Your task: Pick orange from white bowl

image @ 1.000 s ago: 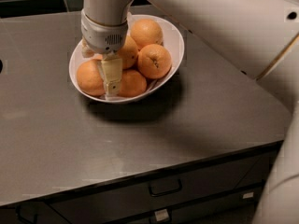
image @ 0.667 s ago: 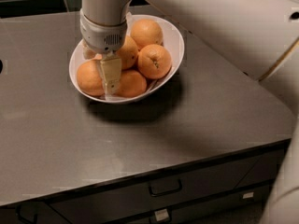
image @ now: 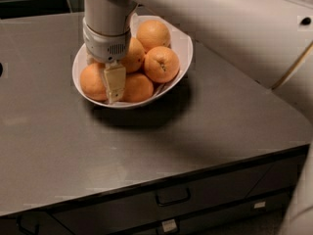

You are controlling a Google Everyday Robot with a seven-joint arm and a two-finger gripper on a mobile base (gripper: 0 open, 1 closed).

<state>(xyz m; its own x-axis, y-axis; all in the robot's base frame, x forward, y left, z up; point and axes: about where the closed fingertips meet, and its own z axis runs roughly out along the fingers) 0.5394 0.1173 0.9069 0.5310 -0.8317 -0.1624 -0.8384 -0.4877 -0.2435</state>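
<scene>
Just over the near-left part of the bowl (image: 183, 45) hangs the gripper (image: 114, 89), pointing straight down from its grey wrist (image: 108, 40). Its pale tip reaches into the gap between the left orange (image: 91, 81) and the front orange (image: 139, 88). It overlaps both from this angle, and whether it touches either one I cannot tell. The gripper is spread open; whether it is closing I cannot tell either.

The bowl holds five oranges in a heap. Besides the two at the tip, a middle orange (image: 132, 55) lies partly hidden behind the wrist. The right orange (image: 161, 64) sits beside it toward the right rim, apart from the gripper. The back orange (image: 153, 35) lies at the far side, also apart from the gripper. All five rest in the bowl.

The bowl stands on a grey counter (image: 58, 146), toward its back left and away from the front edge. The white arm (image: 230, 28) comes in from the upper right, passes over the bowl's back edge and turns down into the wrist. Below the counter's front edge are dark drawer fronts, one with a handle (image: 172, 198)
</scene>
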